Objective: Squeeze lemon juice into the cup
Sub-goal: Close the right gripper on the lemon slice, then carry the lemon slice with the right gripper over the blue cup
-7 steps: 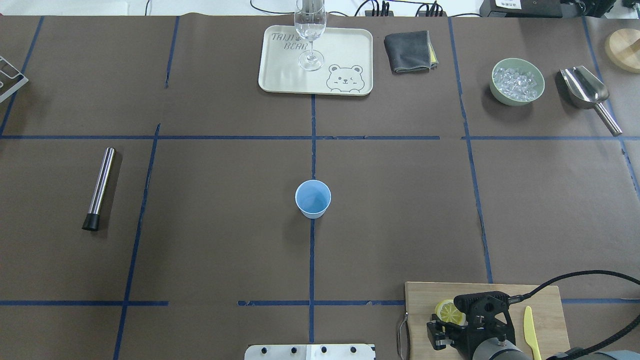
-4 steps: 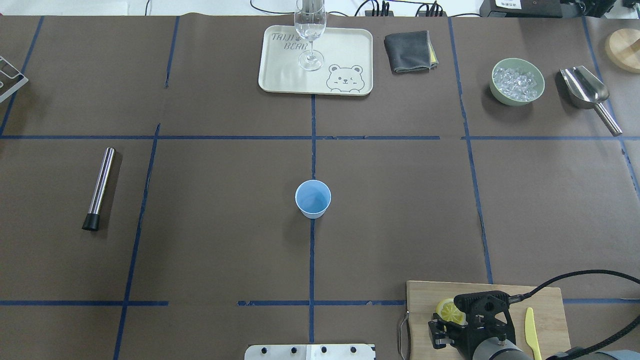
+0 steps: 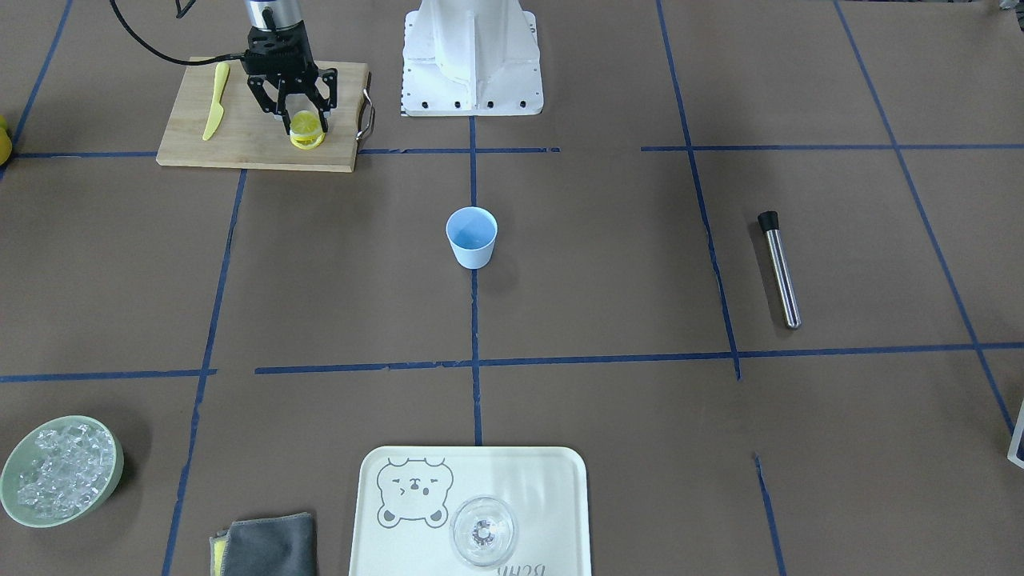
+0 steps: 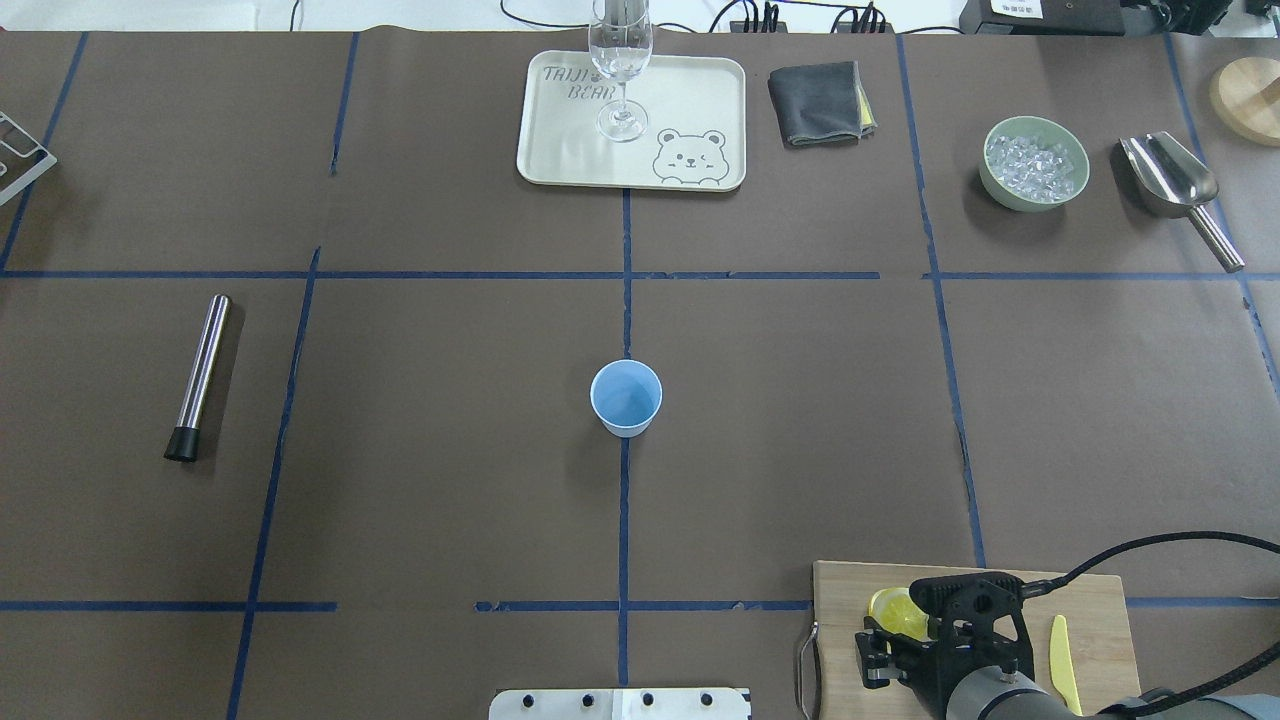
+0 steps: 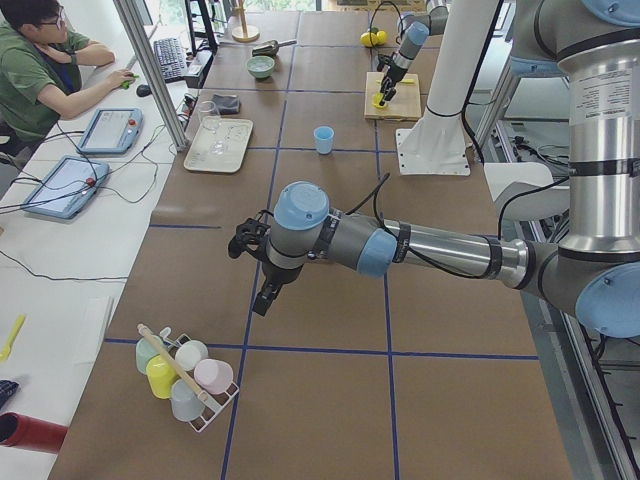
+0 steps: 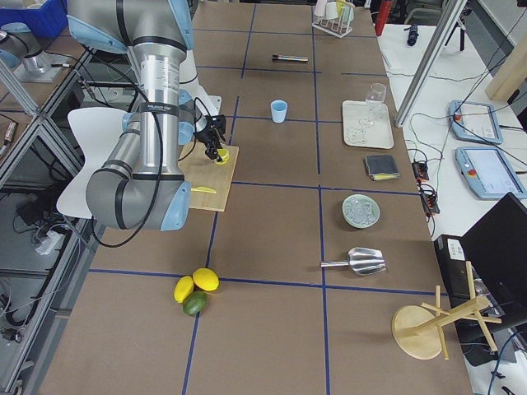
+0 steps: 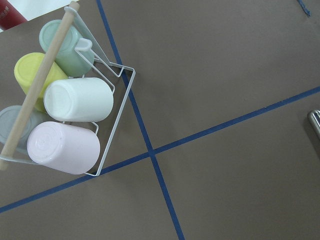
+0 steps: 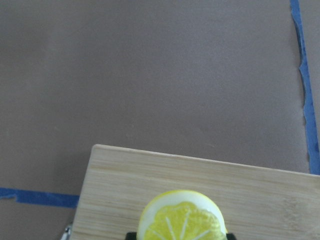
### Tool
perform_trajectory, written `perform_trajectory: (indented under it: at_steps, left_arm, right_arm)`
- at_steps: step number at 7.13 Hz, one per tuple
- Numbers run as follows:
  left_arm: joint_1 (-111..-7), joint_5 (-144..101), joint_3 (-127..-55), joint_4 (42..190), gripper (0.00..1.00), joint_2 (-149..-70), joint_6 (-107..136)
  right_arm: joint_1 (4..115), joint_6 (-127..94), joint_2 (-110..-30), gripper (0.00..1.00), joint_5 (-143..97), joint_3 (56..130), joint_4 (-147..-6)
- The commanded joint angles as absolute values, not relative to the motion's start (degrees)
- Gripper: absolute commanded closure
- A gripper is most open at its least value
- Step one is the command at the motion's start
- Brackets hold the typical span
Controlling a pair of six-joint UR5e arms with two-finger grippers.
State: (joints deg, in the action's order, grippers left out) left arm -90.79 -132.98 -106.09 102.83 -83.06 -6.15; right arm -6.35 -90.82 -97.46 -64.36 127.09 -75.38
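The light-blue cup stands upright at the table's centre, also in the front view. On the wooden cutting board at the near right, my right gripper points down, shut on a yellow lemon slice. A second slice lies right beneath it. The right wrist view shows the held slice's cut face between two dark fingertips. My left gripper hovers far to the left near the mug rack. It shows only in the left side view, so I cannot tell its state.
A yellow plastic knife lies on the board beside the gripper. A steel muddler lies at left. At the back are a tray with a glass, a cloth, an ice bowl and a scoop. The mug rack sits under my left wrist.
My right gripper and the lemon slice in it have shifted slightly away from the robot over the board. The cup has not moved.
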Motion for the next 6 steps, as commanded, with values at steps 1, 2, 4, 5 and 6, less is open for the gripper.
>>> perform_trajectory:
  at_steps: [1,2,4,5,6]
  left_arm:
    - [-90.79,-132.98,-106.17,102.83,0.0,-83.06,-6.15]
    - [-90.79,-132.98,-106.17,102.83,0.0,-83.06,-6.15]
    - [-90.79,-132.89,-106.17,102.83,0.0,-83.23,-6.07]
    - [-90.79,-132.89,-106.17,102.75,0.0,-83.23,-6.06]
    - [-90.79,-132.89,-106.17,102.74,0.0,-83.23,-6.06]
  right_arm:
    - [-4.93,-90.35,-97.3,0.87,-64.86,132.94,-80.2]
    - [-4.05,-90.18,-94.95,0.87,-65.82,136.98,-85.99]
    - [2.07,-89.83,-80.5,0.87,-73.61,136.76,-100.9]
    - [4.2,-87.56,-71.72,0.87,-75.31,135.97,-108.56]
    - [7.35,-84.58,-65.19,0.87,-75.67,133.62,-111.42]
